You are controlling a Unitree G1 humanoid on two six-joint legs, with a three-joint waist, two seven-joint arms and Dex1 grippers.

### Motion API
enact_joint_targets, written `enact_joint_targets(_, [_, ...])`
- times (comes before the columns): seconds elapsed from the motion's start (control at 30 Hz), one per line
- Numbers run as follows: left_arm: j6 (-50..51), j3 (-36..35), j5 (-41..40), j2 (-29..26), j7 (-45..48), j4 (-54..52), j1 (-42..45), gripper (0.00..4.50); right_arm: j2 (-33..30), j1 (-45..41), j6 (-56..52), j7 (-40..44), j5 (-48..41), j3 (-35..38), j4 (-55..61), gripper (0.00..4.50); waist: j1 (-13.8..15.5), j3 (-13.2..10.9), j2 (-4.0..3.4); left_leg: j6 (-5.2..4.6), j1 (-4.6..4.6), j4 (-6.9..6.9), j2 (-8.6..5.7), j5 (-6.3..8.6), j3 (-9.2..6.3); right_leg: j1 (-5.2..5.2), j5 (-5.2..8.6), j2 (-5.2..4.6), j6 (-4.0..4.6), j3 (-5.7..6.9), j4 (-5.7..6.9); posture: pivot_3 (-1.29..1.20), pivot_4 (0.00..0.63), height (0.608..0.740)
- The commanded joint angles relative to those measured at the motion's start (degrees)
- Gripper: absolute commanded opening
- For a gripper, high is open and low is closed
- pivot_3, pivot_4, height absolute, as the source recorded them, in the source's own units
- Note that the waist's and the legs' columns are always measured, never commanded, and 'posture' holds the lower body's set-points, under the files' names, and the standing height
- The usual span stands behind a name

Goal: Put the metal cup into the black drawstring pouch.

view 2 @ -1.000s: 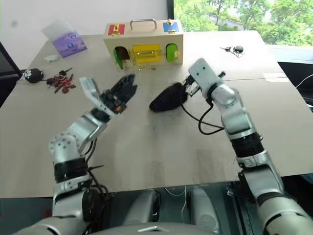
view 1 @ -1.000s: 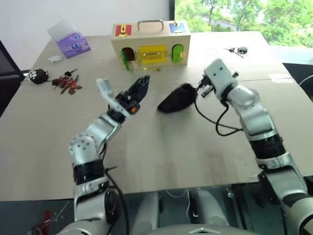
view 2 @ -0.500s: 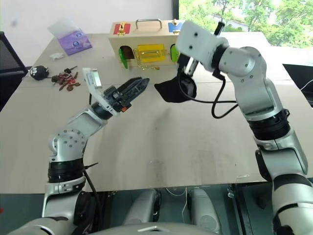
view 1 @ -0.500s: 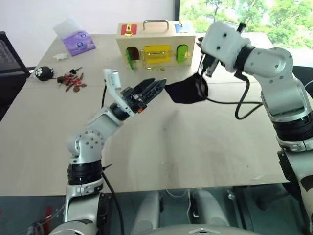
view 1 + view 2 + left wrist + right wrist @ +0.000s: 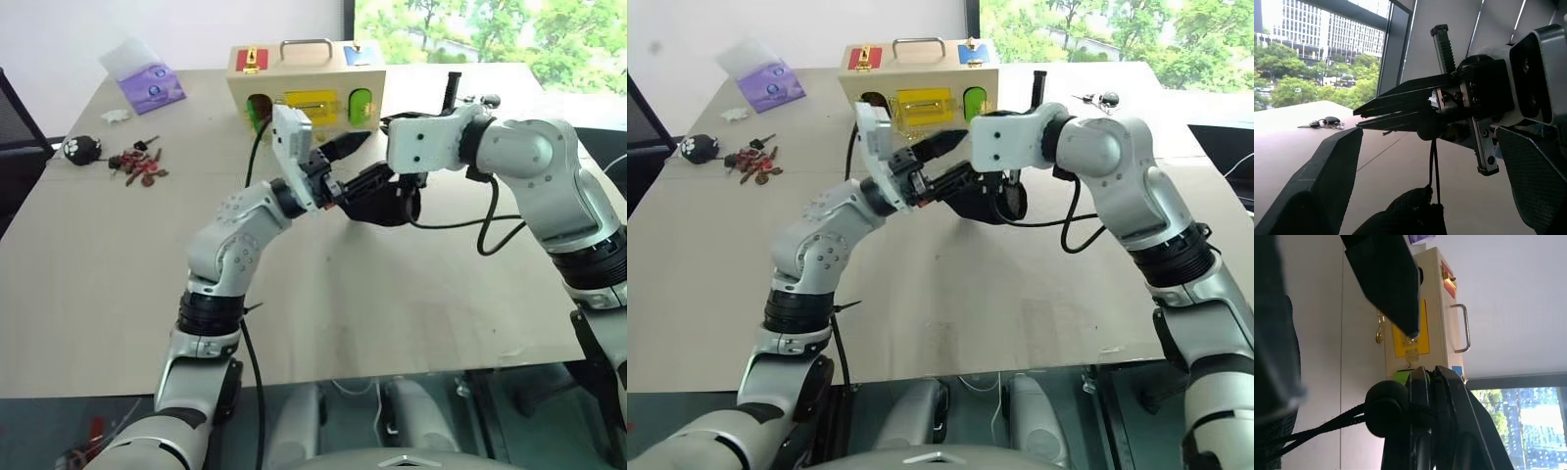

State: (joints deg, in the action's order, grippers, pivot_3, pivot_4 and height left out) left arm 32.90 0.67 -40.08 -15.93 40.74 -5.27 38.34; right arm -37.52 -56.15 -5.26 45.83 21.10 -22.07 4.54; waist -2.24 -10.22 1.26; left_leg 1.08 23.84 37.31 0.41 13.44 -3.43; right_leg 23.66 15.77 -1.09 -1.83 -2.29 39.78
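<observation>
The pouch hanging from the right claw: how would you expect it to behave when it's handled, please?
Probably floppy: the pouch sags in a bunched lump below the right claw, which is shut on its cord. Likely light, since that thin cord alone carries it. It may swing or collapse as the open left claw closes in.

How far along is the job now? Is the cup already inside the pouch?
Done: the right gripper is shut on the cord, and the pouch hangs from it. In hand: the open left gripper is at the pouch, its fingers on either side of the right claw and the cord it holds. Left: whether the cup is inside I cannot tell, so count that step as not confirmed.
</observation>
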Motion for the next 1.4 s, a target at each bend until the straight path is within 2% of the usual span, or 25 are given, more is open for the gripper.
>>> enact_joint_targets(0.03, [3.64, -1.46, -2.64, 2.11, -2.94, -0.14, 2.39, 4.5, -0.65, -2.24, 3.41, -0.73, 2.81, 0.93, 0.84, 0.07, 0.07, 0.0, 0.0, 0.02, 0.0, 0.0, 0.01, -0.01, 0.0, 0.0, 0.0, -0.01, 0.0, 0.0, 0.0, 0.0, 0.15, 0.74])
enact_joint_targets(0.13, [5.53, -1.65, -2.98, 2.96, -3.89, 0.15, 2.91, 3.73, -0.21, -1.97, 4.59, -1.03, 4.13, 1.37, 0.6, 0.0, 0.08, 0.0, 0.0, 0.05, 0.0, 0.02, 0.0, -0.03, -0.01, 0.0, 0.0, -0.01, 0.0, 0.01, 0.0, 0.0, 0.15, 0.74])
enact_joint_targets(0.27, [5.08, -1.52, -2.31, 4.19, -4.53, -0.2, 3.27, 1.7, 1.23, -1.26, 3.88, -1.35, 4.77, 2.01, 1.16, 0.0, -0.05, 0.0, 0.0, 0.08, -0.01, 0.01, 0.01, -0.05, 0.0, 0.0, 0.0, -0.01, 0.0, -0.01, 0.02, 0.0, 0.15, 0.74])
enact_joint_targets(0.3, [4.37, -1.24, -1.75, 4.17, -4.09, -0.28, 3.32, 1.34, 1.58, -1.16, 3.54, -1.22, 4.73, 2.13, 1.34, 0.0, -0.05, 0.0, 0.0, 0.09, -0.01, 0.01, 0.01, -0.05, -0.01, 0.0, 0.0, -0.01, 0.0, -0.01, 0.03, 0.0, 0.15, 0.74])
enact_joint_targets(0.9, [4.18, -2.77, -2.04, 6.07, -4.9, 0.64, 4.61, 1.34, 2.01, 0.01, 1.67, 0.32, 4.77, 3.01, 2.8, 0.0, 0.13, 0.0, 0.0, 0.09, -0.01, 0.03, 0.0, -0.05, -0.01, 0.0, 0.0, -0.02, 0.0, -0.01, 0.04, 0.0, 0.15, 0.74])
enact_joint_targets(1.03, [4.95, -3.53, -2.57, 6.61, -5.34, 0.82, 4.6, 0.11, 1.55, 0.27, 1.61, 0.45, 4.99, 3.18, 3.0, 0.0, 0.18, 0.0, 0.01, 0.09, -0.01, 0.03, 0.0, -0.05, -0.01, 0.0, 0.0, -0.02, 0.0, -0.01, 0.04, 0.0, 0.15, 0.74])
enact_joint_targets(1.07, [5.16, -3.7, -2.63, 6.68, -5.33, 0.8, 4.55, 0.02, 1.52, 0.39, 1.58, 0.54, 5.06, 3.3, 3.07, 0.0, 0.17, 0.0, 0.01, 0.09, -0.01, 0.04, 0.0, -0.05, -0.01, -0.01, 0.0, -0.02, 0.0, 0.0, 0.04, 0.0, 0.15, 0.74])
enact_joint_targets(1.33, [5.02, -3.83, -2.47, 6.12, -4.59, 0.77, 3.36, 0.02, 1.25, 1.28, 0.48, 0.62, 5.43, 4.31, 3.53, 0.0, 0.12, 0.0, 0.0, 0.09, -0.01, 0.05, 0.0, -0.05, 0.0, -0.01, 0.0, -0.02, 0.0, -0.01, 0.05, 0.0, 0.15, 0.74])
enact_joint_targets(1.4, [5.48, -3.12, -3.11, 5.06, -1.79, 0.16, 2.16, 0.02, 1.34, 1.33, 0.05, 0.54, 5.23, 4.57, 3.56, 0.0, 0.1, 0.0, 0.01, 0.09, -0.01, 0.05, 0.0, -0.05, -0.01, -0.01, 0.0, -0.02, 0.0, -0.01, 0.05, 0.0, 0.15, 0.74])
